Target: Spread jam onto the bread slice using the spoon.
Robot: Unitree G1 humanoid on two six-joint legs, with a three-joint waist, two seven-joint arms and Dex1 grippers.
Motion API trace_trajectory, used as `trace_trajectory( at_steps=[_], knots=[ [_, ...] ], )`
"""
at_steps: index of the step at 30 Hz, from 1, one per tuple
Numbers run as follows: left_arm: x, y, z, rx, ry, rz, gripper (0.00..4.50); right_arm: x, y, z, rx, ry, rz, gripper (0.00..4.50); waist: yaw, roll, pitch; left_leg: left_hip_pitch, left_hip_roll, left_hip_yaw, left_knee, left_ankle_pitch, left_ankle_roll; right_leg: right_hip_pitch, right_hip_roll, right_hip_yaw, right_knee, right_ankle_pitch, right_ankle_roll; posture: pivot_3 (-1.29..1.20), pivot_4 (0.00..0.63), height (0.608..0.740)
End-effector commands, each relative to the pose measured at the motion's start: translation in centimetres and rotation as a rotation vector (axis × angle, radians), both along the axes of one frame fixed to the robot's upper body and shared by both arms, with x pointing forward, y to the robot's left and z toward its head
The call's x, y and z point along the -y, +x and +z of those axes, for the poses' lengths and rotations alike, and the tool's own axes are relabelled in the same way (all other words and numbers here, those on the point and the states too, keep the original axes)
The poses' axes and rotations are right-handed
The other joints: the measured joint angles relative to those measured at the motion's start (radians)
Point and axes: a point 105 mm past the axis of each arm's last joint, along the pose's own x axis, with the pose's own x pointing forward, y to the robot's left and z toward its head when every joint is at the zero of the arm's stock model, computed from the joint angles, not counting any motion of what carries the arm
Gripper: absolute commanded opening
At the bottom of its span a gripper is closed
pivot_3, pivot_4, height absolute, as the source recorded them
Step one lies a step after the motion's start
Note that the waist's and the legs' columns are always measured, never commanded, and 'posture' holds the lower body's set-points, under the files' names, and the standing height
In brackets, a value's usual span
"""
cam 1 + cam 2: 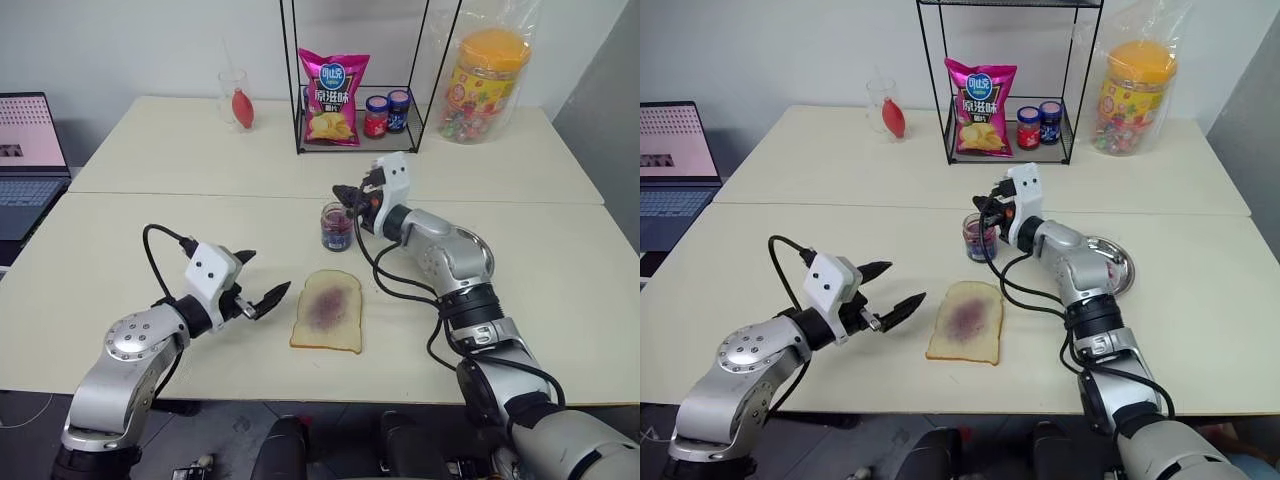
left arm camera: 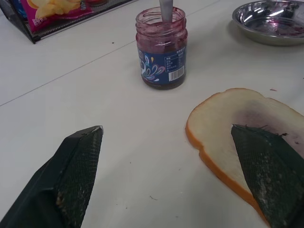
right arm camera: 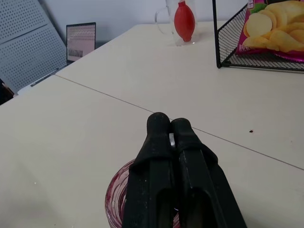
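Right gripper (image 3: 170, 124) is clamped tight on the spoon (image 2: 166, 9), which stands handle-up in the jam jar (image 1: 337, 227). Left gripper (image 1: 262, 282) hangs spread wide with nothing in it, just at 9 o'clock of the bread slice (image 1: 328, 310). From my seat the jar sits at 12 o'clock of the bread, close by, both on the table (image 1: 150, 230).

Biggest worry: nothing is steadying that jar. If I lift the spoon at an angle and it drags on the glass rim, I reckon the jar tips or slides. Next, a loaded spoon crossing the gap could drip on the table before reaching the bread. Smaller one: the slice is loose too, so a hard smear could shove it toward the left fingers (image 2: 76, 171).

Hard to see: the spoon bowl is buried in jam, so I can't tell how much it's picked up. The black fingers cover most of the handle, and the steel plate (image 1: 1118, 262) is half behind my right arm.
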Motion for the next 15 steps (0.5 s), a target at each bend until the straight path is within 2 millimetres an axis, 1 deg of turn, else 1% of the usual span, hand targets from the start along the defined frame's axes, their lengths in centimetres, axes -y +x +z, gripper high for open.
trace_trajectory(
  at_steps=[1,5,15],
  knots=[
    [0.3,0.1,0.9,0.051,0.004,-0.014,4.5,0.1,-0.1,2.7,0.02,0.111,0.001,0.01,0.0,0.0,0.0,0.0,0.0,0.0,0.0,0.0,0.0,0.0,0.0,0.0,0.0,0.0,0.0,0.0,0.15,0.74],
    [0.4,0.1,0.9,0.05,0.002,-0.018,4.5,0.5,0.0,3.3,-0.024,0.191,-0.013,0.01,0.0,0.0,0.0,0.0,0.0,0.0,0.0,0.0,0.0,0.0,0.0,0.0,0.0,0.0,0.0,0.0,0.15,0.74],
    [0.4,0.2,0.6,0.049,0.003,-0.023,4.5,1.2,0.3,4.3,-0.091,0.304,-0.036,0.01,-0.002,0.0,0.0,0.0,0.0,0.0,0.0,0.0,0.0,0.0,0.0,0.0,0.0,0.0,0.0,0.0,0.15,0.74]
  ],
)
